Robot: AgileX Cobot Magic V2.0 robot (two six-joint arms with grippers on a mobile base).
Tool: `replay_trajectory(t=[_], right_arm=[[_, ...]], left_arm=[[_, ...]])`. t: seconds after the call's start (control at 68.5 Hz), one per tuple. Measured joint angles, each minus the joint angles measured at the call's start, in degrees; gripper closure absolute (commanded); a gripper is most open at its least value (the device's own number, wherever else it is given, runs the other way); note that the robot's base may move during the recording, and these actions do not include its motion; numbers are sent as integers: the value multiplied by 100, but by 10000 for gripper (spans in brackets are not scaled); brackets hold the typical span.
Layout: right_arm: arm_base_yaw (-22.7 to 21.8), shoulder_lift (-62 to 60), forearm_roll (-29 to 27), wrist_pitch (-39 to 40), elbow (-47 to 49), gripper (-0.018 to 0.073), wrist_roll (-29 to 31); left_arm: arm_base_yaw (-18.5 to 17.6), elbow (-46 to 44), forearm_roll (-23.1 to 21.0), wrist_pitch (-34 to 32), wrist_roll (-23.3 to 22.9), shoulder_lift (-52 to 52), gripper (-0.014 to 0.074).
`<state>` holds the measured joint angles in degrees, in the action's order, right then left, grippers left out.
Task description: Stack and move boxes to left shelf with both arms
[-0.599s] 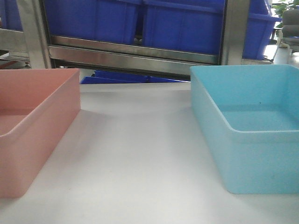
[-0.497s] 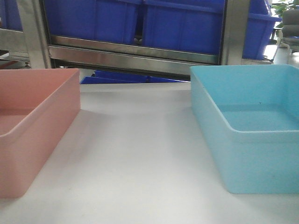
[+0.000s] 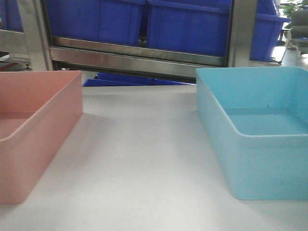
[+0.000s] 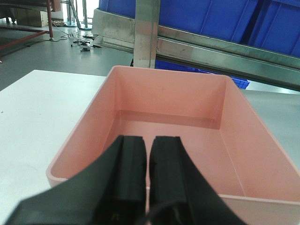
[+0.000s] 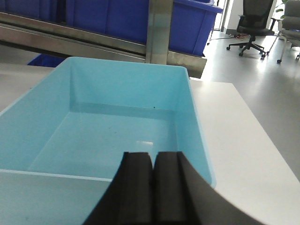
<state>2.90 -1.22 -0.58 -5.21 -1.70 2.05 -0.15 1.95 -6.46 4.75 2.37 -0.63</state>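
The pink box [image 3: 38,120] stands on the white table at the left, open and empty. The sky-blue box [image 3: 255,139] stands at the right, also empty, with a wide gap between them. In the left wrist view my left gripper [image 4: 149,139] is above the near rim of the pink box [image 4: 173,98], its jaws almost together and holding nothing. In the right wrist view my right gripper [image 5: 153,154] is above the near wall of the blue box [image 5: 108,108], its jaws together and empty. A shiny steel rack bar [image 3: 139,55] runs behind the table; no rollers show.
Dark blue bins [image 3: 187,26] sit on the rack above the bar, and more are below it [image 3: 125,79]. Steel uprights [image 3: 33,33] stand behind the pink box. The table's right edge [image 5: 253,122] is beside the blue box. An office chair [image 5: 251,28] stands far right.
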Motion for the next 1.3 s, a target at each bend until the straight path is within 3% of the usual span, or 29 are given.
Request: replay_trajectory(t=[0.161, 0.394, 0.628, 1.198, 1.3], right_arm=[[0, 0, 0, 0, 0, 529, 0], [0, 0, 0, 0, 0, 529, 0], [0, 0, 0, 0, 0, 529, 0], [0, 0, 0, 0, 0, 529, 0], [0, 0, 0, 0, 0, 529, 0]], left_arm=[[0, 0, -244, -200, 0, 0, 586], [0, -915, -133, 756, 0, 414, 586], [0, -2334, -45, 1459, 0, 1757, 586], [0, -4660, 111, 3617, 17, 5259, 586], [24, -5123, 266, 3974, 314, 5916, 560]])
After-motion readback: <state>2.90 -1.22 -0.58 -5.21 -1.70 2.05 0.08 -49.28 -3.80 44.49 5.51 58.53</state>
